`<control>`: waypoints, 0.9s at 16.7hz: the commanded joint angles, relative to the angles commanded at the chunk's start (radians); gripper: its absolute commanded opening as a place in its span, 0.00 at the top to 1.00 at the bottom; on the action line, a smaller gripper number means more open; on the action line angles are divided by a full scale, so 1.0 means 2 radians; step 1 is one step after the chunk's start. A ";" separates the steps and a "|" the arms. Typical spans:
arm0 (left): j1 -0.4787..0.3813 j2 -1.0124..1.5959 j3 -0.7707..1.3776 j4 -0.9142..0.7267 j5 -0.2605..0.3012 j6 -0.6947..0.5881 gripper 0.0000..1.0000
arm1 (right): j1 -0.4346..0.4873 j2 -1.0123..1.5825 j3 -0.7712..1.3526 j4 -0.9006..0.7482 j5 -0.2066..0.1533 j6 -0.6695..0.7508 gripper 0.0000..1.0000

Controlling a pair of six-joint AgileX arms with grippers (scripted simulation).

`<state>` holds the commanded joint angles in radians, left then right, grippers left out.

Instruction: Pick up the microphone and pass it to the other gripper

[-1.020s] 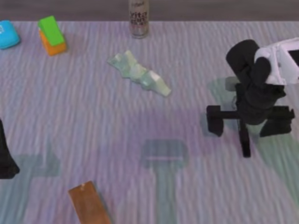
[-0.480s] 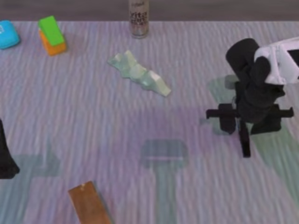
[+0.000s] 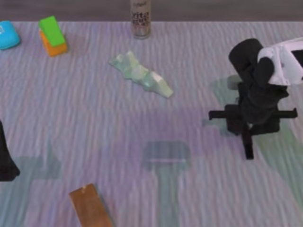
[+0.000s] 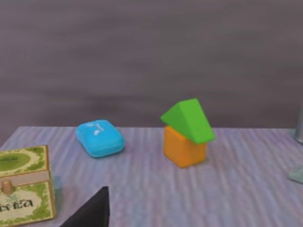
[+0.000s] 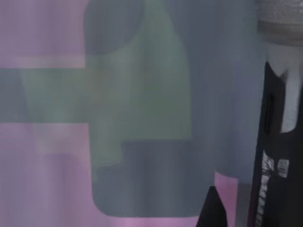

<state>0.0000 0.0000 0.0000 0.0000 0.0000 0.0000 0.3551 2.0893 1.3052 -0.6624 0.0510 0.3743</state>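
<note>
The microphone (image 3: 248, 147) lies flat at the table's right, its grey mesh head (image 3: 233, 82) toward the back and its black handle running forward. My right gripper (image 3: 248, 126) points straight down over the handle, its two fingers drawn in toward either side, not yet shut on it; the microphone rests on the table. In the right wrist view the handle (image 5: 277, 161) with white print fills one edge, one black fingertip (image 5: 214, 210) close beside it. My left gripper (image 3: 5, 165) is parked at the left edge, one fingertip (image 4: 92, 213) showing wide of the centre, open and empty.
A speckled bottle (image 3: 141, 19) stands at the back centre. A pale green crumpled piece (image 3: 141, 75) lies mid-table. Green-on-orange blocks (image 3: 53, 37) and a blue pad (image 3: 7, 34) sit back left, a brown slab (image 3: 90, 205) front left. A printed box (image 4: 23, 187) shows in the left wrist view.
The right gripper's fingers have moved inward from wide apart toward the microphone handle. The microphone has not moved, and the left arm stays still.
</note>
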 joint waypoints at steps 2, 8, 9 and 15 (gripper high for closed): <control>0.000 0.000 0.000 0.000 0.000 0.000 0.00 | 0.000 -0.002 -0.001 0.006 -0.002 -0.002 1.00; 0.000 0.000 0.000 0.000 0.000 0.000 0.00 | 0.002 -0.024 -0.029 0.142 -0.047 -0.034 1.00; 0.000 0.000 0.000 0.000 0.000 0.000 0.00 | 0.002 -0.030 -0.039 0.177 -0.058 -0.042 1.00; 0.000 0.000 0.000 0.000 0.000 0.000 0.00 | 0.000 -0.079 -0.116 0.428 -0.136 -0.098 1.00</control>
<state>0.0000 0.0000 0.0000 0.0000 0.0000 0.0000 0.3543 1.9305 1.0740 0.1940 -0.2214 0.1789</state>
